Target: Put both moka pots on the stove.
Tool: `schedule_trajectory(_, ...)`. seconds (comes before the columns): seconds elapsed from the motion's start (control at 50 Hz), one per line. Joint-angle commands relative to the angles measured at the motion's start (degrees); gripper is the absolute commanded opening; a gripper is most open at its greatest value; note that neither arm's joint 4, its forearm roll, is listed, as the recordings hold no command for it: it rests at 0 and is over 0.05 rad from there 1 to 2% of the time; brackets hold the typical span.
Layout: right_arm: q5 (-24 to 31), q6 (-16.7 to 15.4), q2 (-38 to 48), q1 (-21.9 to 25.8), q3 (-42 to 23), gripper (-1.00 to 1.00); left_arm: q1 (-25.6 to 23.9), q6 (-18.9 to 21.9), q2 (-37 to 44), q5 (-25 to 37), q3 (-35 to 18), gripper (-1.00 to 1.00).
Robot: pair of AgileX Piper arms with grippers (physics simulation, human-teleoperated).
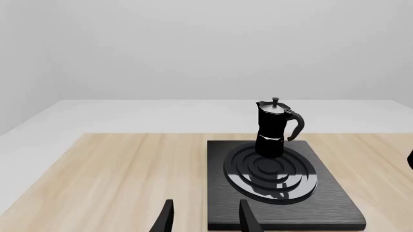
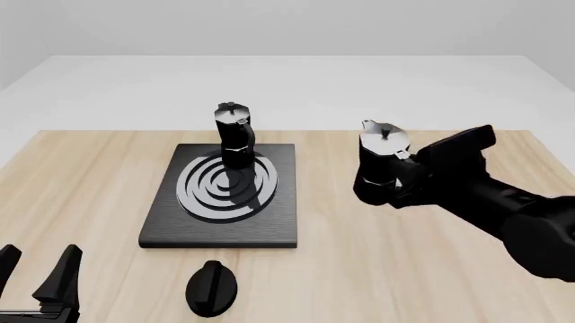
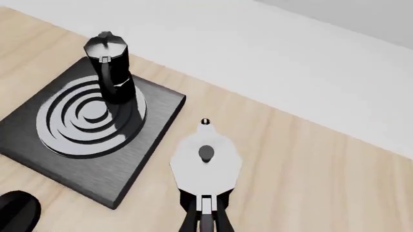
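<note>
no readable text, no labels, no brands, no numbers anywhere

One moka pot upright on stove, at far edge of the rings. Stove on wooden bench. Left end effector fingertips apart, nothing between.

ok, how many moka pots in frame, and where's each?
2. One moka pot stands upright on the stove, at the far side of its rings. The other moka pot is right of the stove, gripped by the right tool. None look hidden.
</note>
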Motion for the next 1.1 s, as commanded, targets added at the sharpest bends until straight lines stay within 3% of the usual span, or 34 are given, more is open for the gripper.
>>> schedule_trajectory(0.02,-1.1,0.8,2.9,6.1,-5.5,-1.0,0.0,0.0,0.0,0.0,0.0,1.0)
schedule_trajectory(0.46,-1.0,-0.3,10.0,15.2,-13.0,-1.0,0.0,0.0,0.0,0.0,0.0,1.0)
schedule_trajectory(0.78,-0.7,0.7,14.5,21.2,-17.9,-1.0,0.0,0.0,0.0,0.0,0.0,1.0)
schedule_trajectory(1.1,-2.5,0.6,17.9,24.3,-20.9,-1.0,0.0,0.0,0.0,0.0,0.0,1.0)
